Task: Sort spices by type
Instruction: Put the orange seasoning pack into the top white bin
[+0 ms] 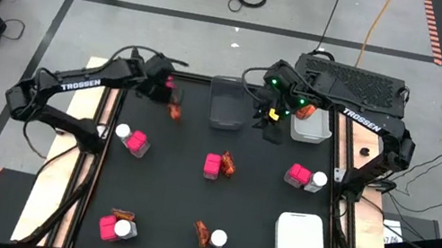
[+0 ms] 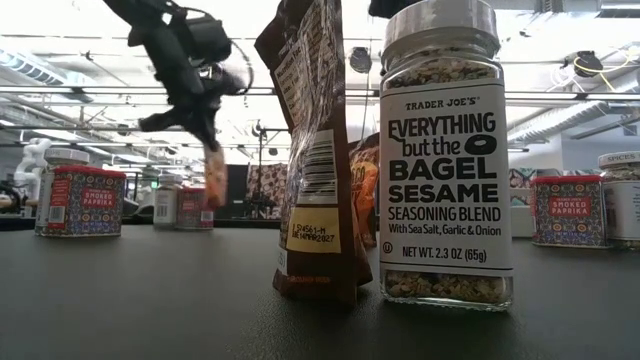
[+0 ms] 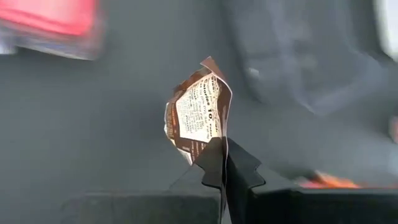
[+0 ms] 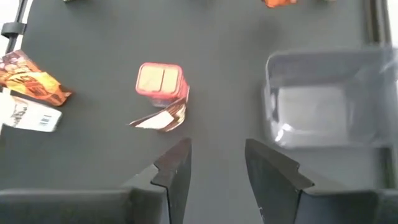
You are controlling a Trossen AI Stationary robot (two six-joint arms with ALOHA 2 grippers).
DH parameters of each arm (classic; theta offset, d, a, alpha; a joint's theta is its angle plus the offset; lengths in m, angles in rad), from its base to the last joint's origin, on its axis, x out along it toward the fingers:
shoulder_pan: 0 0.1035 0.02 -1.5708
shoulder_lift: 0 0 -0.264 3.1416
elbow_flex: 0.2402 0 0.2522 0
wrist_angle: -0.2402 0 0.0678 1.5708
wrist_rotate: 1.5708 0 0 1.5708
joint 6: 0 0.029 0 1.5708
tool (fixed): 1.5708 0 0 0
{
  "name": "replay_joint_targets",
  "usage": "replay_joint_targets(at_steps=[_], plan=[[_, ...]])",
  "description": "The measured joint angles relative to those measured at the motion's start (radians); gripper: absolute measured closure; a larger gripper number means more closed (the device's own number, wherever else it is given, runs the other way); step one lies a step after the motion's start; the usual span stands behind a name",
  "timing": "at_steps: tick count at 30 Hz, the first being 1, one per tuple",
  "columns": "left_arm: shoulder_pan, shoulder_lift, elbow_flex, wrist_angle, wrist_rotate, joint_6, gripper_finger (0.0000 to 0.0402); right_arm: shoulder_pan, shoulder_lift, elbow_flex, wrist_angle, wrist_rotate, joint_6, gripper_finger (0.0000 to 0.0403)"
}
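While lifted clear of the table near its back left corner, hung pinched between the closed fingers of the left gripper (image 3: 222, 163): one sachet (image 3: 196, 118), sticking out past the tips. Hovered empty beside the grey tray (image 1: 228, 105), jaws parted: right gripper (image 4: 214, 163).

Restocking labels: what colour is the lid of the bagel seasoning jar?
White, seen best in the low view: bagel seasoning jar.

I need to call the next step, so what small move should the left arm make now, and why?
Probably carry it toward a bin: the left end effector is shut on a sachet held clear of the mat, near the grey tray. The right end effector waits open.
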Motion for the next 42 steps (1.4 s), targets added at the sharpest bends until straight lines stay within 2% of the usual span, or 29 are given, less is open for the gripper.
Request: replay_joint_targets(at_steps=[4,8,12,17,23,31,38,42], plan=[[-0.126,0.006,0.000,0.087,0.054,0.026,0.0400,0.020,0.000,0.000,-0.059,0.000,0.065,0.0257],[-0.228,0.031,0.000,0.147,0.067,0.162,0.0401,0.062,0.000,-0.004,-0.067,-0.004,0.054,0.0257],[-0.290,0.063,0.000,0.133,0.075,0.275,0.0401,0.089,0.000,-0.014,-0.024,-0.006,0.021,0.0257],[-0.328,0.076,0.000,0.124,0.079,0.302,0.0401,0.087,0.000,-0.075,0.131,-0.015,0.053,0.0257],[-0.358,0.076,0.000,0.118,0.081,0.345,0.0401,0.101,0.001,-0.206,0.365,-0.120,0.056,0.0257],[-0.368,0.076,0.000,0.047,0.089,0.352,0.0401,0.107,0.001,-0.340,0.552,-0.129,0.050,0.0257],[-0.415,0.093,0.000,0.043,0.115,0.344,0.0400,0.113,0.001,-0.355,0.682,-0.130,0.055,0.0257],[-0.453,0.094,0.000,0.066,0.116,0.309,0.0380,0.121,0.001,-0.355,0.710,-0.130,0.060,0.0257]])
